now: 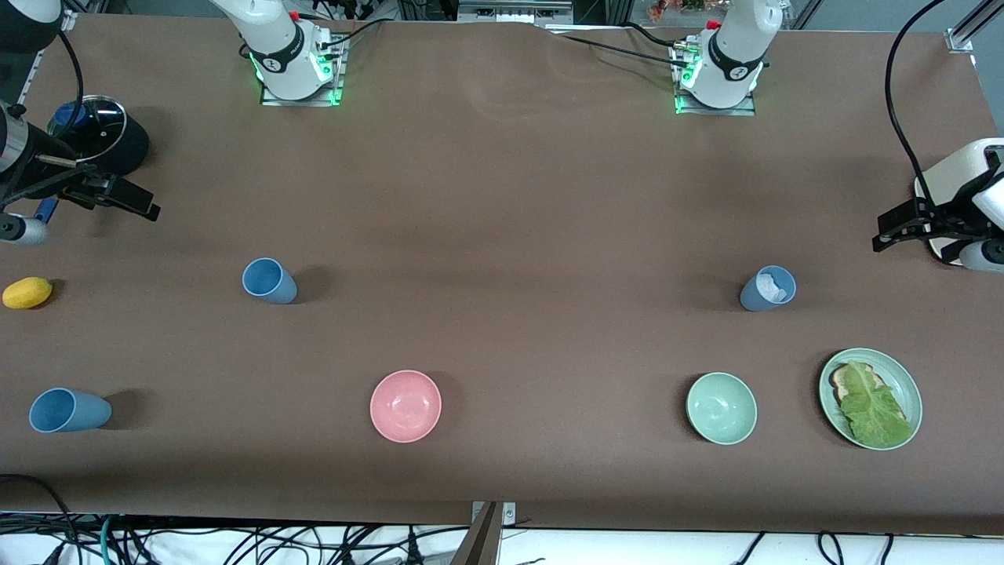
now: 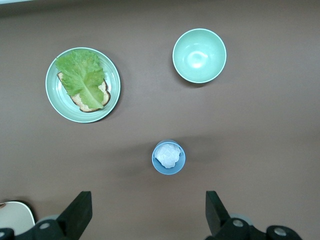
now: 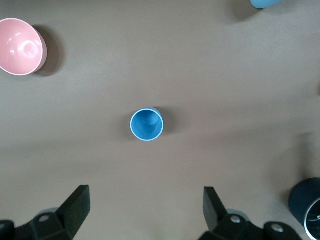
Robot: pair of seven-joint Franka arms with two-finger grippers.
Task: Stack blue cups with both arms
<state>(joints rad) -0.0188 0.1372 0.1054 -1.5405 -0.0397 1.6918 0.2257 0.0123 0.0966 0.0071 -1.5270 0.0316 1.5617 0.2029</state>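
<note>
Nothing is stacked yet: both open, empty claws, left claw [image 2: 145,212] and right claw [image 3: 145,210], hover above separate matte blue tapered cups, a sky-blue one [image 3: 147,124] and a grey-blue one [image 2: 168,157] holding something white, standing well apart on the brown tabletop [image 1: 502,196].

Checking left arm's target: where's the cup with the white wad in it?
The grey-blue cup stands upright toward the left arm's end of the table, farther from the front camera than the green bowl and the lettuce plate.

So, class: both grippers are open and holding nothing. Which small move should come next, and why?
Probably lower the right gripper onto the empty sky-blue cup upright under it. The left gripper, also open, hangs over the grey-blue cup, which has something white crumpled inside, so it looks better as the base.
</note>
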